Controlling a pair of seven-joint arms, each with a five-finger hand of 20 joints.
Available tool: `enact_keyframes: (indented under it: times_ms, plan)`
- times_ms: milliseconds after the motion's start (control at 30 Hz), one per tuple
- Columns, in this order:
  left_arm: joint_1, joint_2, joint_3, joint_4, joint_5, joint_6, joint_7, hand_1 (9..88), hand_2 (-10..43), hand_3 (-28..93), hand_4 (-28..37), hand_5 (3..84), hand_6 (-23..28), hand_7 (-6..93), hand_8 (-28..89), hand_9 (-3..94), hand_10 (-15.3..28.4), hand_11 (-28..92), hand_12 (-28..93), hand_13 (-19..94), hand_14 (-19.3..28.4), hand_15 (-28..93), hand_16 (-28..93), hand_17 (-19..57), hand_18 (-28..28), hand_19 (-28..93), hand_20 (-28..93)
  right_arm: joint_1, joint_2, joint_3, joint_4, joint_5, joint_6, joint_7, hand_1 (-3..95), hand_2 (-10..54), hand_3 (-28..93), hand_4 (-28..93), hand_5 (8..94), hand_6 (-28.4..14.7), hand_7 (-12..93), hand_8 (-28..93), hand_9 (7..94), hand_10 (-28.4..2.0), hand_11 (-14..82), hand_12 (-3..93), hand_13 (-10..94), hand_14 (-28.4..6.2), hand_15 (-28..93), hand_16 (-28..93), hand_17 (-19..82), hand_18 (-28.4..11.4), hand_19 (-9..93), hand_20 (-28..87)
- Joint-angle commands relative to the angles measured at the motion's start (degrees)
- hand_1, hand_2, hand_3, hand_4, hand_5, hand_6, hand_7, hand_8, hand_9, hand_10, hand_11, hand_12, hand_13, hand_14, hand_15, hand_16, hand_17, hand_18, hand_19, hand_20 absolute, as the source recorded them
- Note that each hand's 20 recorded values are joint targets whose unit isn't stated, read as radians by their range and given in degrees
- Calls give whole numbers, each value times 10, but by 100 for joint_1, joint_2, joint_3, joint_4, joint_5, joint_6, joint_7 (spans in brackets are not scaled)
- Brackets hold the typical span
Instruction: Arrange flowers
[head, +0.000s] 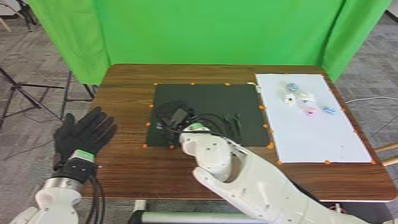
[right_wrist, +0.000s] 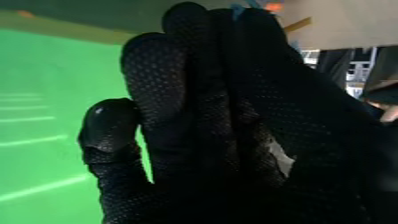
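No readable text, label, number or sign anywhere.

A sheet (head: 324, 142) bearing flowers (head: 306, 96) lies right of my right hand (head: 176, 115), a mat (head: 213, 94) beneath it, a curtain (head: 213, 32) beyond the desk (head: 133, 172).

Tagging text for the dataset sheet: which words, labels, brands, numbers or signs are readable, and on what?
None readable.
Flowers: no legible text.
White sheet: no legible text.
Dark mat: no legible text.
White right arm: any marks too small to read.
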Motion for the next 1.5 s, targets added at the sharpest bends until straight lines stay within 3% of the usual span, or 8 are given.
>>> enact_keyframes:
  times_ms: [33, 300, 533, 900, 1000, 1333, 1500]
  plan:
    - [-91, -9, 24, 28, -3, 86, -139, 257, 159, 702, -283, 454, 82, 228, -102, 396, 151, 316, 140, 282, 162, 513, -73, -41, 164, 440, 124, -173, -118, 10, -33, -219, -25, 210, 546, -92, 727, -283, 726, -11, 335, 86, 858, -89, 113, 380, 741, -79, 498, 384, 385, -232, 899, 412]
    - [-97, -33, 40, 38, 7, 73, -170, 266, 154, 707, -283, 454, 82, 234, -105, 391, 151, 324, 144, 275, 159, 520, -71, -42, 164, 444, 126, -171, -117, -96, -156, -224, 88, 270, 542, -94, 725, -283, 717, -15, 328, 84, 848, -92, 115, 374, 735, -82, 500, 379, 383, -233, 898, 408]
    - [-159, -46, 79, 64, 48, 45, -244, 271, 151, 708, -283, 453, 81, 240, -108, 389, 152, 329, 144, 275, 158, 525, -73, -42, 165, 446, 127, -175, -186, -75, -115, -238, -165, 525, 526, -95, 721, -283, 712, -20, 314, 78, 833, -99, 131, 360, 734, -91, 509, 363, 383, -236, 900, 404]
    - [-77, -80, 37, 40, 40, -3, -213, 290, 129, 711, -283, 450, 80, 248, -114, 388, 151, 333, 144, 276, 156, 531, -75, -42, 164, 447, 126, -237, -197, -43, -252, -57, -524, 767, 465, -95, 722, -277, 696, -31, 256, 56, 788, -127, 216, 257, 721, -106, 533, 298, 378, -247, 903, 395]
    - [-43, -99, 26, 31, 13, 27, -193, 292, 128, 710, -283, 450, 80, 249, -114, 387, 150, 335, 144, 276, 156, 531, -76, -42, 164, 446, 126, -252, -136, -50, -387, -33, -368, 698, 446, -95, 732, -276, 692, -32, 242, 47, 778, -134, 237, 215, 719, -107, 534, 295, 376, -248, 903, 393]
    - [-70, -114, 53, 50, -9, 19, -199, 293, 125, 712, -283, 449, 80, 252, -116, 387, 151, 340, 144, 277, 157, 534, -75, -42, 165, 447, 126, -273, -110, 13, -537, 65, -466, 848, 395, -95, 756, -260, 687, -29, 226, -105, 769, -136, 233, 206, 716, -113, 536, 291, 373, -254, 904, 389]
    - [-13, -232, 14, 53, 3, -45, -254, 293, 125, 711, -283, 449, 80, 253, -116, 387, 151, 340, 143, 277, 156, 533, -76, -42, 165, 447, 126, -485, 56, 437, -825, 268, -597, 1008, 375, -95, 745, -257, 681, -36, 217, -109, 760, -142, 227, 204, 715, -115, 538, 291, 375, -256, 905, 387]
